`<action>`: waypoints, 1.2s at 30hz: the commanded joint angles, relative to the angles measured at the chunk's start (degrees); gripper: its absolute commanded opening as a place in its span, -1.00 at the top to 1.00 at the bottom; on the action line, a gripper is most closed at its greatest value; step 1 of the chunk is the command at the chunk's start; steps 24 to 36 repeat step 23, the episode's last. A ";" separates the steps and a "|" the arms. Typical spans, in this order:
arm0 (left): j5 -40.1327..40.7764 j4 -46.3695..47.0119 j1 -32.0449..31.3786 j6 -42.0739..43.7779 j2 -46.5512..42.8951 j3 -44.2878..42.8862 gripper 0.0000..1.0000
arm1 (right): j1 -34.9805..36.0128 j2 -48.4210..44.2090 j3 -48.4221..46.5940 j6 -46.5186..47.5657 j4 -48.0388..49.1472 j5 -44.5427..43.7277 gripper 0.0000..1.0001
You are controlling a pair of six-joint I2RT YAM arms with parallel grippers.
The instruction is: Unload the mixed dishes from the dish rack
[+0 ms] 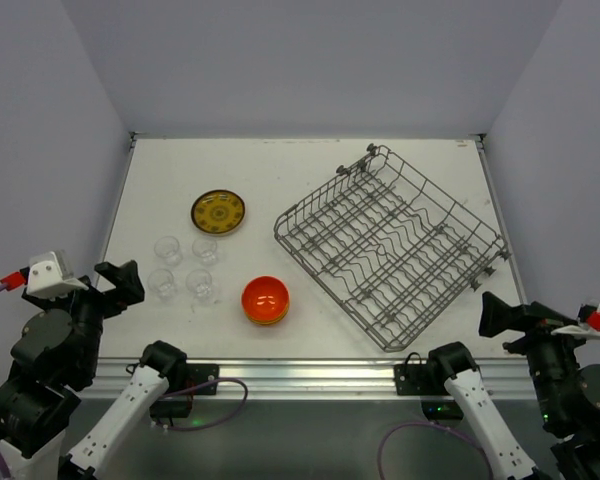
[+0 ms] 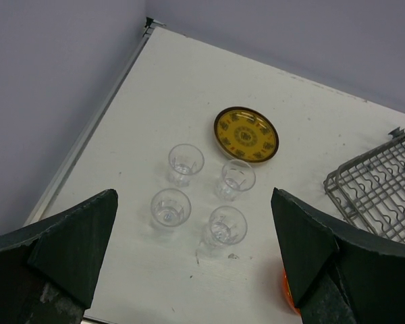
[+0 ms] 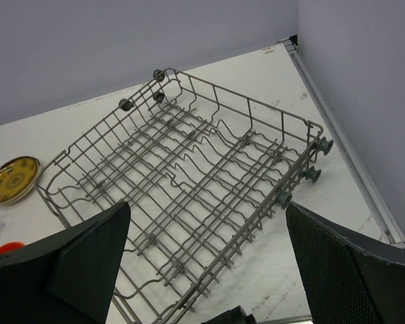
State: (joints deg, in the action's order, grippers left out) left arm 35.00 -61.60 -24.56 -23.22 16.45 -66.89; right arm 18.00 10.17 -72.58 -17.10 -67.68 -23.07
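Note:
The grey wire dish rack (image 1: 390, 245) lies at an angle on the right of the table, with no dishes showing in it. A yellow-brown patterned plate (image 1: 218, 212) lies flat at the left centre. Several clear glasses (image 1: 185, 267) stand upright in a square group below it. Orange bowls (image 1: 265, 300) sit stacked near the front centre. My left gripper (image 1: 120, 280) hangs open above the table's front left, with the glasses (image 2: 227, 226) beyond its fingers. My right gripper (image 1: 498, 312) is open at the front right, looking over the rack (image 3: 189, 182). Neither holds anything.
The table's metal front rail (image 1: 300, 375) carries both arm bases. Grey walls close the table in on the left, back and right. The rack's roller wheels (image 3: 315, 158) stick out toward the right edge of the table.

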 commanded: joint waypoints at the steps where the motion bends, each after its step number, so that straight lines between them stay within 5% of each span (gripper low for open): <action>1: -0.81 5.00 -0.14 2.92 -0.28 1.85 -1.00 | 0.11 -0.42 0.86 1.72 3.69 -0.75 -0.98; 36: -1.60 9.31 -0.14 5.12 -0.71 4.67 -1.00 | 0.11 1.08 2.70 0.49 5.72 -1.98 -0.98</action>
